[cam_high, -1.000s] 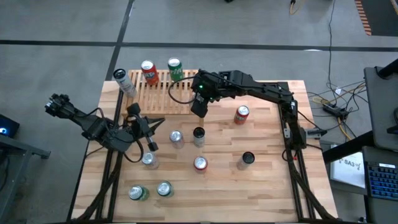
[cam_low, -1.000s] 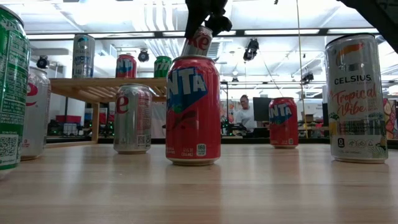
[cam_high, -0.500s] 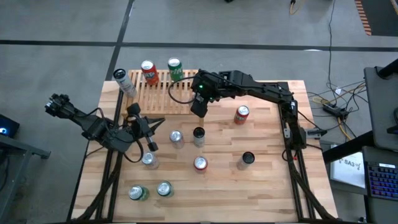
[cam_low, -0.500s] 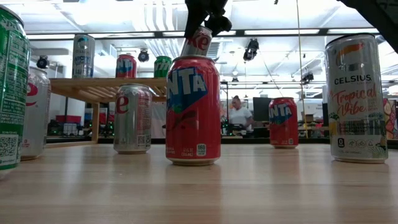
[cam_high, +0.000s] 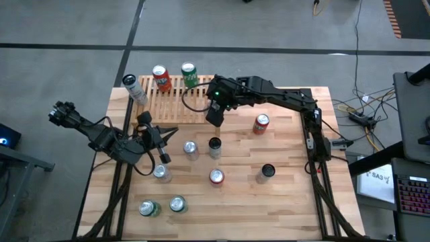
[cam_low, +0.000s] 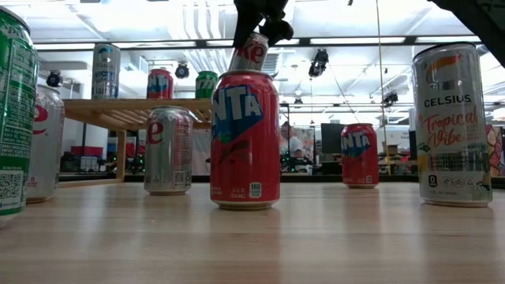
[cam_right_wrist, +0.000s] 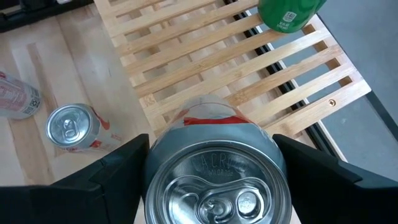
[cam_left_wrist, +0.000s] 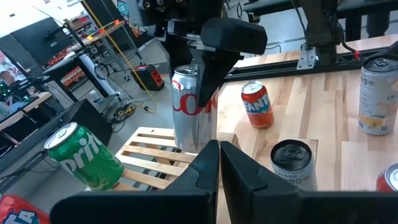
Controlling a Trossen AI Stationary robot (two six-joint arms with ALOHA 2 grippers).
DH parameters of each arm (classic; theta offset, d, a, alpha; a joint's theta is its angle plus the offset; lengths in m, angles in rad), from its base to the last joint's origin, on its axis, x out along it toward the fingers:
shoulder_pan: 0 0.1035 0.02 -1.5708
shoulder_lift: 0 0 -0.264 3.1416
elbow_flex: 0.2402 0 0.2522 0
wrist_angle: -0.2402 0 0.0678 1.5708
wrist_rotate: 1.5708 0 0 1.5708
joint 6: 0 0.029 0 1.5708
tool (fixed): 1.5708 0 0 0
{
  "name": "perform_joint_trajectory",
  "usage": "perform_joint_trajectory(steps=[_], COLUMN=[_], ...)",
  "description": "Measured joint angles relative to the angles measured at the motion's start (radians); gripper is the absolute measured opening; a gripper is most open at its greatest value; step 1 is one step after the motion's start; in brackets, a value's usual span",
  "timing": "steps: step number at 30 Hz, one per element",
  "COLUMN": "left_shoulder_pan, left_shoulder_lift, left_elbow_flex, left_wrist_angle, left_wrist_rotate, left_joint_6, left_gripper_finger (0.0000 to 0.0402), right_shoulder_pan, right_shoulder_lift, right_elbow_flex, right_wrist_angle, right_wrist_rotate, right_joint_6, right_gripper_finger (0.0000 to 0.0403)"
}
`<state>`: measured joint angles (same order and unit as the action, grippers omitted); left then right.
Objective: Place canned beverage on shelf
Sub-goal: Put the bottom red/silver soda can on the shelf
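The light-wood tabletop carries the slatted shelf, which lies under and just beyond the right gripper. On the shelf's far edge stand a red can and a green can. Nearer than that gripper, loose cans stand scattered on the tabletop, an orange-red can beside it.

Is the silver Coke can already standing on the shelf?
No. The silver Coke can hangs tilted in the right gripper, above the shelf edge.
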<state>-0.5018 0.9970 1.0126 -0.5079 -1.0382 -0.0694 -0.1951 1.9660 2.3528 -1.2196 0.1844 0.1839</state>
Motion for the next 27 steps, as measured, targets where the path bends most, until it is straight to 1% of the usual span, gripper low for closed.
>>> perform_joint_trajectory(steps=[18, 27], left_shoulder_pan=[0.0, 0.0], left_shoulder_lift=[0.0, 0.0], left_elbow_flex=[-0.001, -0.001], left_wrist_angle=[0.0, 0.0], left_wrist_rotate=[0.0, 0.001], left_joint_6=[-0.003, -0.003], left_gripper_finger=[0.0, 0.0], right_shoulder_pan=[0.0, 0.0], right_shoulder_lift=[0.0, 0.0], right_elbow_flex=[-0.001, -0.035], right_wrist_angle=[0.058, 0.08], right_wrist_rotate=[0.0, 0.0], right_joint_6=[-0.004, -0.004], right_gripper_finger=[0.0311, 0.0313])
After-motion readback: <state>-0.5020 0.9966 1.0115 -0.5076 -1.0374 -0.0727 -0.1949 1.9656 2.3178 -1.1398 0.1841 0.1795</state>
